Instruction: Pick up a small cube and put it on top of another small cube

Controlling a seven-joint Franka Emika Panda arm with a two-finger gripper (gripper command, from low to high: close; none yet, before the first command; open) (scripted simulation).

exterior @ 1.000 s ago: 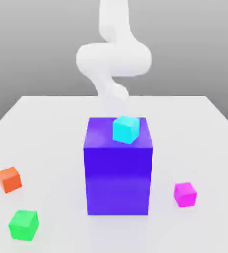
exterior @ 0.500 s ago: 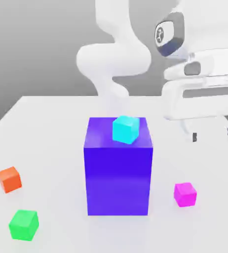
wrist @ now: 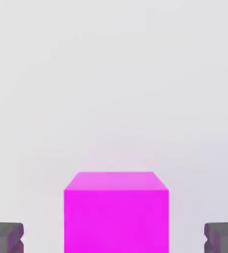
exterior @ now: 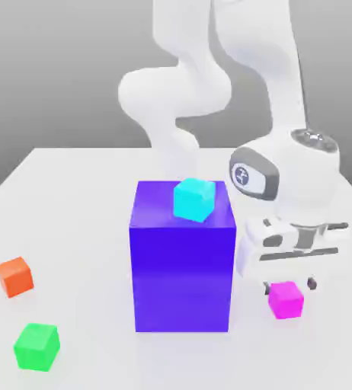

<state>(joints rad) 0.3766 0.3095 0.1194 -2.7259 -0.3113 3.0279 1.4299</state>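
Can see a big blue-purple block (exterior: 182,278) upright on the pale table (exterior: 88,228), the bulkiest neighbour by far, in the middle of the exterior view. Separates the small magenta cube (exterior: 286,300), near the exterior view's right, from an orange cube (exterior: 15,277) and a green cube (exterior: 37,347) (both well over to the exterior view's left). Can place the green one nearer the camera than the orange one, apart from it. Must count a cyan cube (exterior: 194,199) too, resting on top of the block, towards the exterior view's right of its upper face, and turned askew to the block's edges. Can make out bare table between the block and the magenta cube.

Would call the magenta cube flat on the table, one face up, and turned slightly in the exterior view. Looks about equally long each way (a cube, after all), so gives no long axis to follow. Lines up squarely with the gripper (exterior: 289,286) in the hand view, showing side faces parallel to the fingers. Can see the gripper wide open, pointing down at the magenta cube, leaving a clear gap on both sides and gripping nothing.
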